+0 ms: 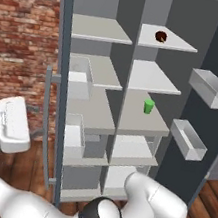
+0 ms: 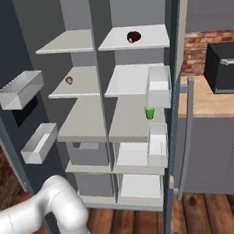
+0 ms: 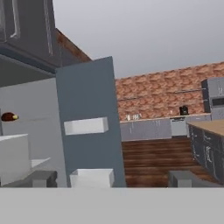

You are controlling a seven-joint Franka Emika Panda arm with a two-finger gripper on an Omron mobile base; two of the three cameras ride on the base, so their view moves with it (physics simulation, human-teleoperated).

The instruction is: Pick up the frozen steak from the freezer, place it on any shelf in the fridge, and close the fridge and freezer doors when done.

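So both doors are swung wide open. The left door (image 2: 5, 73) is a flat slate blue-grey slab with a small black panel, and the right door (image 2: 176, 58) is seen nearly edge-on, with its grey bar handle (image 2: 190, 127) running vertically. Boxy bins hang on the inside of each one.

The frozen steak (image 2: 133, 36) is a roundish dark red-brown lump with a tan-orange rim. It's sitting on the top shelf of the fridge (image 2: 136, 82), which is the right-hand column. From the left base view it's in the same place (image 1: 161, 36), around the middle of that smooth pale grey shelf. The hand view catches it at the far left edge (image 3: 8, 117).

Two shelves below it there's a little bright green cup (image 1: 148, 106), standing upright around the middle of the shelf.

The freezer (image 2: 79, 87) is the left column, with the same matte flat shelves. Something small, brownish and round (image 2: 69, 80) sits on its second shelf, too tiny to tell what it is.

The gripper (image 3: 113, 180) has its two blocky dark fingertips spread wide with nothing between them. It's well away from the steak, looking past the door slab toward a brick wall.

There's plank wood flooring underneath, and a wood-topped desk (image 2: 208, 103) to the right with a black box on it.
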